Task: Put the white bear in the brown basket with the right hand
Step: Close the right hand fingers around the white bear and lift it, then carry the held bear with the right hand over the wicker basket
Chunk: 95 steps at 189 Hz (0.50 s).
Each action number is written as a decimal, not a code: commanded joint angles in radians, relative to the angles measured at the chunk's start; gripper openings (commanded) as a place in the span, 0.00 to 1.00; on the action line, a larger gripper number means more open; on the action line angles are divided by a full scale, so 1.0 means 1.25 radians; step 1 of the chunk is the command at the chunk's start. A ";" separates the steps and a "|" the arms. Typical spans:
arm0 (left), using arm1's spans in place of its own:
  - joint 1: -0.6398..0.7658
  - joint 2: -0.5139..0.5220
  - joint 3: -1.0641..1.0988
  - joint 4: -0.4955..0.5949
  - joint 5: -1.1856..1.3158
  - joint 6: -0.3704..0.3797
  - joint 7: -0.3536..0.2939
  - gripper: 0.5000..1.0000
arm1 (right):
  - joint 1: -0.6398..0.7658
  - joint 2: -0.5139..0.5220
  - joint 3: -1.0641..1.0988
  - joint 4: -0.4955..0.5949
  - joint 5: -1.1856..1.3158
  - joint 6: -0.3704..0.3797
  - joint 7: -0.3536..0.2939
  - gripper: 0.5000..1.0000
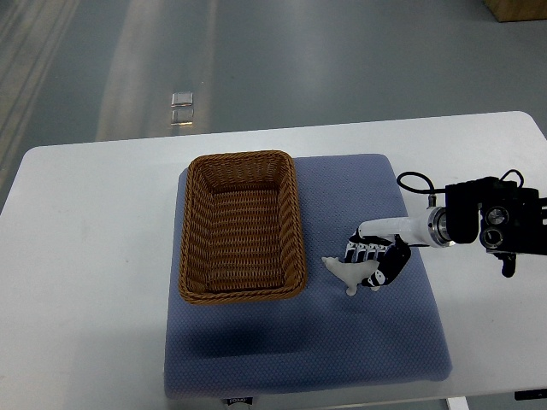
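The blue mat (308,342) bears the white bear (349,273), loosely clasped in the right hand (378,260); it could slip before clearing the brown basket (295,231) rim.

Single top view, set on my side of the work, looking steeply down and forward. It takes in most of the white rectangular table (94,256) at middling range, grey floor (299,60) beyond its far edge. My right arm enters from the frame's right edge.

bear (349,272): 1; basket (243,226): 1; mat (376,333): 1; table (85,256): 1; hand (376,260): 1
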 commanded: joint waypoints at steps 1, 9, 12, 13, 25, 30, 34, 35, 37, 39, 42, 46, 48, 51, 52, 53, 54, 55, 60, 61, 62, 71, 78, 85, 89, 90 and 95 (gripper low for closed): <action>0.000 0.000 0.001 0.000 0.000 0.000 0.000 1.00 | -0.002 0.000 0.002 -0.003 -0.005 -0.011 0.000 0.00; 0.000 0.000 0.001 0.000 0.000 0.000 0.000 1.00 | 0.004 -0.004 0.004 -0.003 -0.005 -0.011 0.001 0.00; 0.000 0.000 0.001 0.000 0.000 0.000 0.000 1.00 | 0.008 -0.005 0.006 -0.003 -0.005 -0.011 0.001 0.00; 0.000 0.000 0.001 0.000 0.000 0.000 0.000 1.00 | 0.008 -0.005 0.006 -0.003 -0.005 -0.011 0.001 0.00; 0.000 0.000 0.001 0.000 0.000 0.000 -0.001 1.00 | 0.010 -0.016 0.027 -0.003 -0.003 -0.005 0.000 0.00; 0.000 0.000 0.001 0.000 0.000 0.000 0.000 1.00 | 0.015 -0.026 0.039 -0.003 -0.002 0.000 0.000 0.00; 0.000 0.000 0.001 0.000 0.000 0.000 0.000 1.00 | 0.021 -0.031 0.044 -0.003 0.000 0.003 0.000 0.00; 0.000 0.000 0.001 0.000 0.000 0.000 0.000 1.00 | 0.021 -0.031 0.044 -0.003 0.000 0.003 0.000 0.00; 0.000 0.000 0.001 0.000 0.000 0.000 -0.001 1.00 | 0.026 -0.033 0.045 -0.003 0.000 0.005 0.000 0.00; 0.000 0.000 0.001 0.000 0.000 0.000 0.000 1.00 | 0.030 -0.036 0.047 -0.002 0.001 0.007 0.000 0.00; 0.000 0.000 0.001 0.000 0.000 0.000 0.000 1.00 | 0.035 -0.037 0.047 -0.002 0.001 0.009 0.000 0.00; 0.000 0.000 0.001 0.000 0.000 0.000 0.000 1.00 | 0.046 -0.041 0.048 -0.002 0.003 0.016 0.000 0.00; 0.000 0.000 0.001 0.000 0.000 0.000 0.000 1.00 | 0.051 -0.042 0.048 -0.001 0.003 0.019 0.000 0.00; 0.000 0.000 0.001 0.000 0.000 0.000 -0.001 1.00 | 0.061 -0.047 0.048 -0.001 0.005 0.024 0.000 0.00; 0.000 0.000 0.001 0.000 0.000 0.000 -0.001 1.00 | 0.061 -0.047 0.048 -0.001 0.005 0.024 0.000 0.00; 0.000 0.000 0.001 0.000 0.000 0.000 -0.001 1.00 | 0.066 -0.051 0.049 0.001 0.005 0.028 -0.002 0.00; 0.000 0.000 0.001 0.000 0.000 0.000 -0.001 1.00 | 0.066 -0.051 0.049 0.001 0.005 0.028 -0.002 0.00; 0.000 0.000 0.001 0.000 0.000 0.000 -0.001 1.00 | 0.070 -0.053 0.049 0.002 0.005 0.030 0.000 0.00; 0.000 0.000 0.001 0.000 0.000 0.000 -0.001 1.00 | 0.080 -0.060 0.051 0.002 0.007 0.036 -0.002 0.00; 0.000 0.000 0.001 0.000 0.000 0.000 0.000 1.00 | 0.085 -0.063 0.053 0.003 0.007 0.039 0.000 0.00; 0.000 0.000 0.001 0.000 0.000 0.000 -0.001 1.00 | 0.088 -0.067 0.054 0.004 0.008 0.043 0.000 0.00; 0.000 0.000 0.001 0.000 0.000 0.000 -0.001 1.00 | 0.110 -0.078 0.059 0.007 0.009 0.055 0.000 0.00; 0.000 0.000 0.001 -0.001 0.000 0.000 0.000 1.00 | 0.127 -0.081 0.065 0.007 0.012 0.061 0.000 0.00; 0.000 0.000 0.001 -0.001 0.000 0.000 0.000 1.00 | 0.148 -0.083 0.072 0.007 0.016 0.065 0.000 0.00; 0.000 0.000 0.001 -0.002 0.001 0.000 0.000 1.00 | 0.156 -0.083 0.076 0.007 0.021 0.065 0.000 0.00; 0.000 0.000 0.001 -0.002 0.000 0.000 0.000 1.00 | 0.160 -0.083 0.077 0.007 0.024 0.065 0.000 0.00; 0.000 0.000 0.001 -0.002 0.000 0.000 -0.001 1.00 | 0.166 -0.081 0.080 0.006 0.029 0.065 0.000 0.00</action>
